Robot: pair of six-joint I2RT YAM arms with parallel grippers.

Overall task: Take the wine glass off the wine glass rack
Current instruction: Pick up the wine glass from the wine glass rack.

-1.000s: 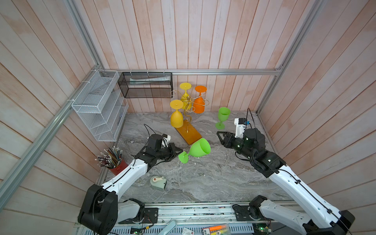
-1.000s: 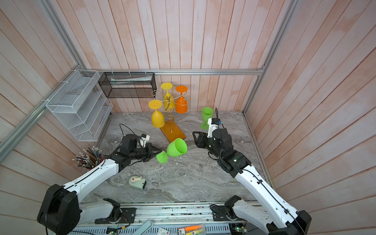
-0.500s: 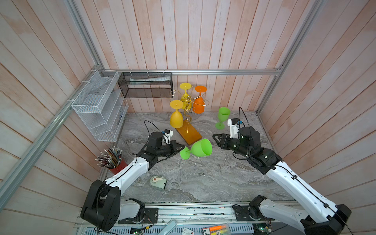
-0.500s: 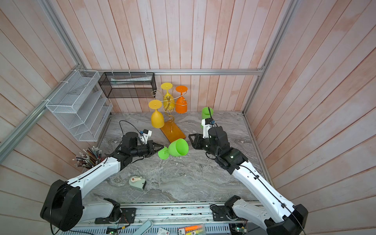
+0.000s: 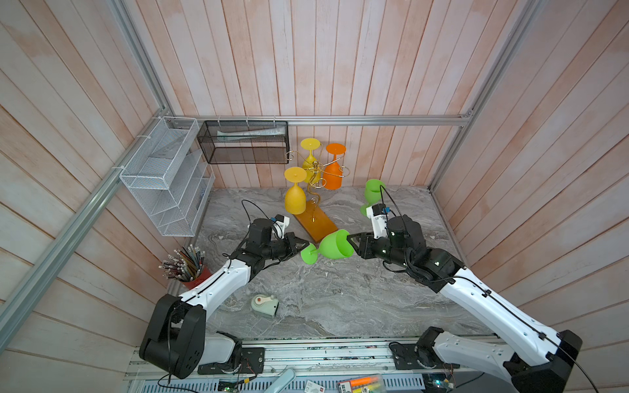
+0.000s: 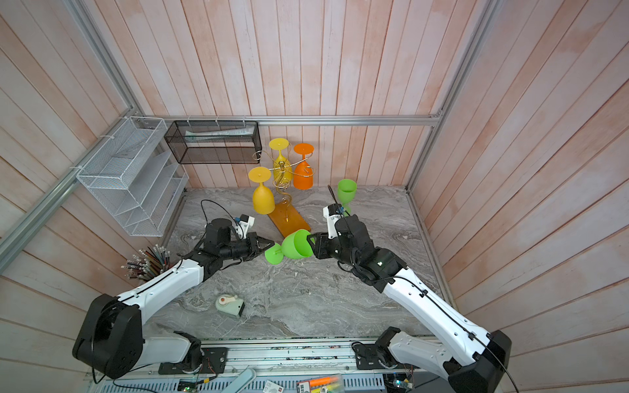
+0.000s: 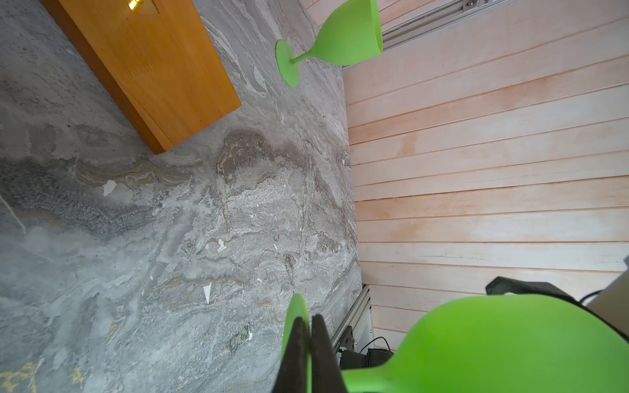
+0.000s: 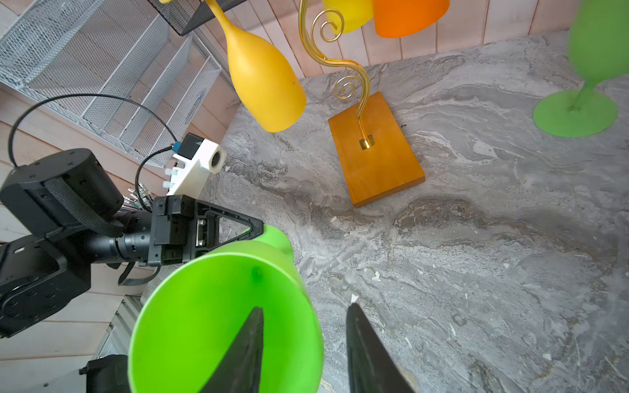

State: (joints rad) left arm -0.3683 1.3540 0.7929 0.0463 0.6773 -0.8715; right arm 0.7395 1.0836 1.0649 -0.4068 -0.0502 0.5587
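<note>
Overhead, in both top views: wine glass [image 5: 332,245] clear of wine glass rack [image 5: 318,223], axis horiz. over tabletop [image 5: 340,299], foot toward left end effector [image 5: 305,245], mouth toward right end effector [image 5: 353,242]. L wrist: fingers [image 7: 325,354] pinched shut on foot. R wrist: fingers [image 8: 367,357] parted, straddling rim, not clamping.

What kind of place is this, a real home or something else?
Likely a robot test booth: plank walls on an aluminium frame, a marble-look tabletop, left arm and right arm mounted in front.
</note>
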